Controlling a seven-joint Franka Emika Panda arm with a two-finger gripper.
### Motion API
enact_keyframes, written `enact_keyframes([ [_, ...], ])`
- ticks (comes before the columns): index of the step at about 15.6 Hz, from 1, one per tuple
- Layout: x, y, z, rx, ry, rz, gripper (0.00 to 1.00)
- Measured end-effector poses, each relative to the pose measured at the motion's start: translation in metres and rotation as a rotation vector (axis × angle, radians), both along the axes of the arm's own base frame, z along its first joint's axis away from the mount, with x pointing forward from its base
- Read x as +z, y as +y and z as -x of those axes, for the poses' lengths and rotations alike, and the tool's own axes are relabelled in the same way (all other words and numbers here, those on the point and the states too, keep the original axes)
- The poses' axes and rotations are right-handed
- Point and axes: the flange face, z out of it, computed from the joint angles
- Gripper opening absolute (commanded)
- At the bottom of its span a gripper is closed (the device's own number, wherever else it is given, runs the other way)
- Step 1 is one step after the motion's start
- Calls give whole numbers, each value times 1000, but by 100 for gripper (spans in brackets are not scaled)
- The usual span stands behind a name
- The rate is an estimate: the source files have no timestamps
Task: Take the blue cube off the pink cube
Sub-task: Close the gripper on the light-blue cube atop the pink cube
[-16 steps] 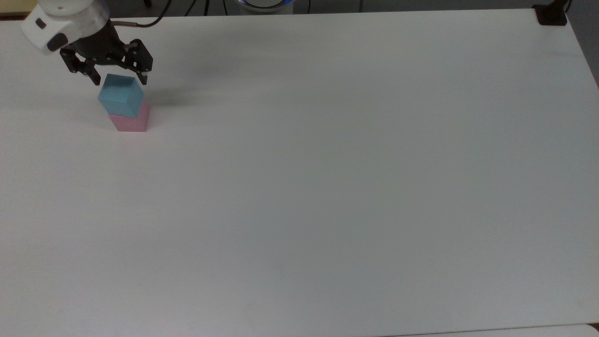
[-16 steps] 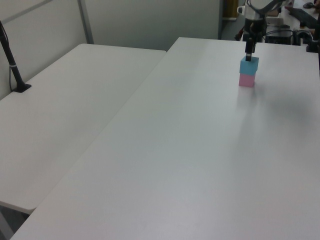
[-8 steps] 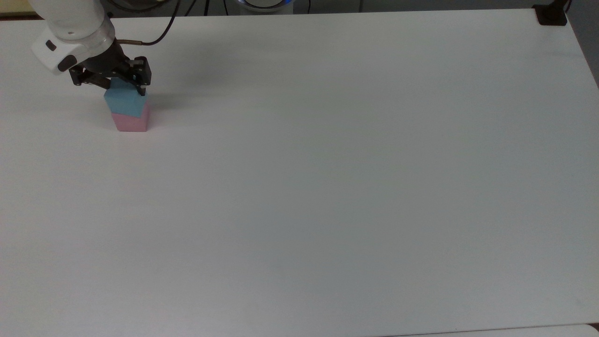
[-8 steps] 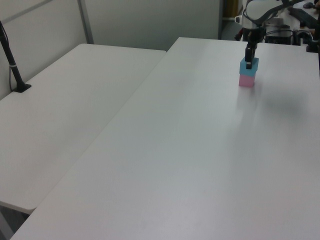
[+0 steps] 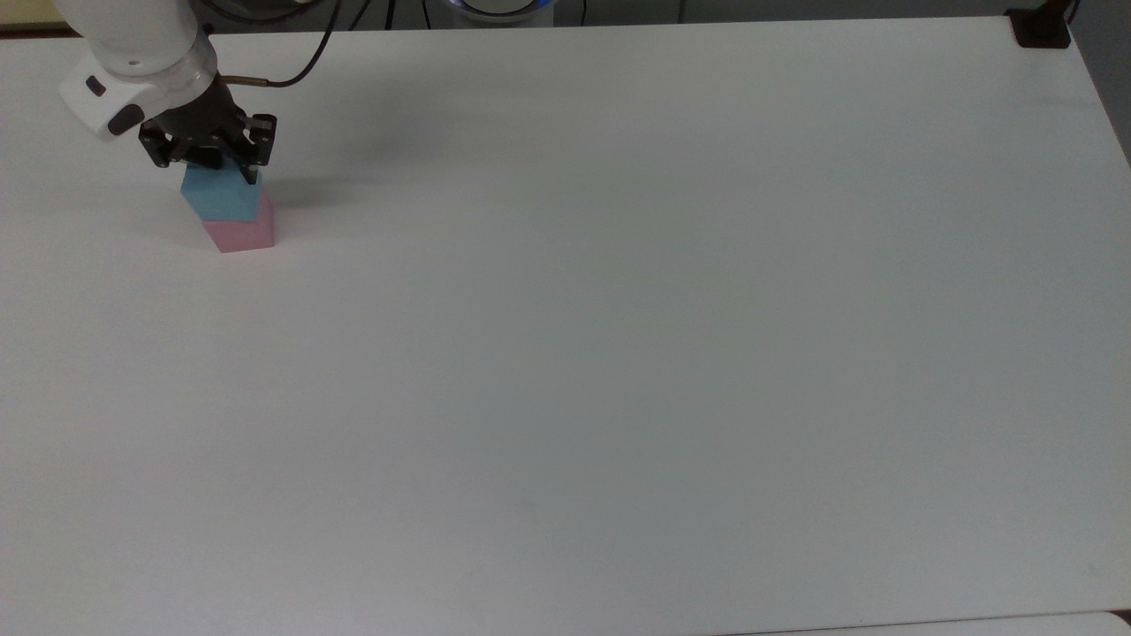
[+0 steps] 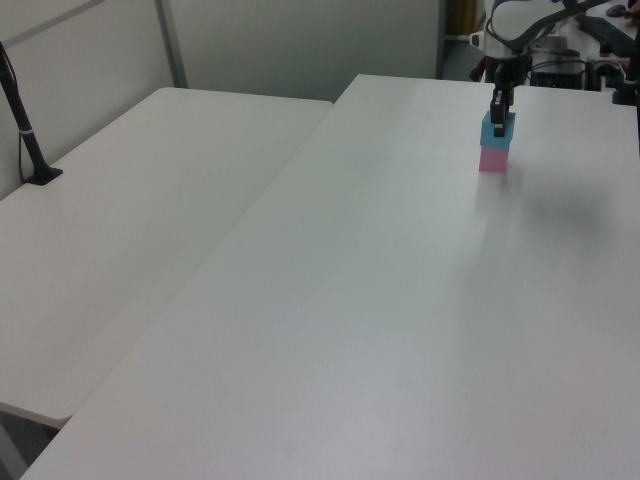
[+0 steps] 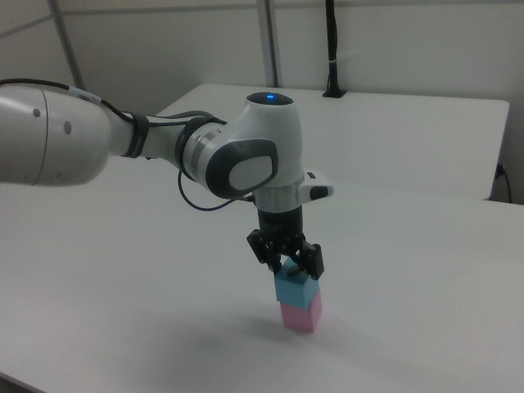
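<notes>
Claw (image 5: 215, 163) now lower than a second ago, fingers narrowed from wide spread over top of blue cube (image 5: 218, 195) directly beneath wrist. Blue cube not yet lifted off pink cube (image 5: 240, 234) below, on table (image 5: 618, 309). Grasp not yet made.

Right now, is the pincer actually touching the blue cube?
Touching. In the right view the pincer has its fingers down over the top of the blue cube, with the pink cube underneath.
</notes>
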Motion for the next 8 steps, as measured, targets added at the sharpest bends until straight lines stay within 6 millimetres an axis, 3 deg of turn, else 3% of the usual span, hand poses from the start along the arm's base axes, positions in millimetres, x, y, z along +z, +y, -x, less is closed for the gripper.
enact_keyframes([
  [1,1,0,0,-1,-2,1,40],
  [2,3,-1,0,-1,-5,1,82],
  [3,5,-1,1,-2,-6,1,100],
  [8,32,-1,4,-5,-42,5,100],
])
